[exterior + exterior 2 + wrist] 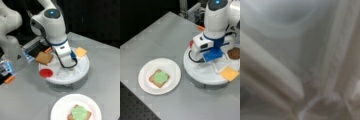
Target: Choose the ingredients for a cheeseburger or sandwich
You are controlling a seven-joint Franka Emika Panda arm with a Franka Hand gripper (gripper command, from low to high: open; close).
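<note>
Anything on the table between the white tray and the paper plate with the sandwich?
No. In both front views only bare grey table separates the tray from the paper plate.

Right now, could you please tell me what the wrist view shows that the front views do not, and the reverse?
Only the wrist view: a very close look at pale ridged surfaces, with no ingredient to be made out.
Only the front views: the paper plate with lettuce on a bread slice; the tomato disc, bread square, cheese square and patty; the gripper lowered over the tray.
Shared: probably the tray's white surface.
</note>
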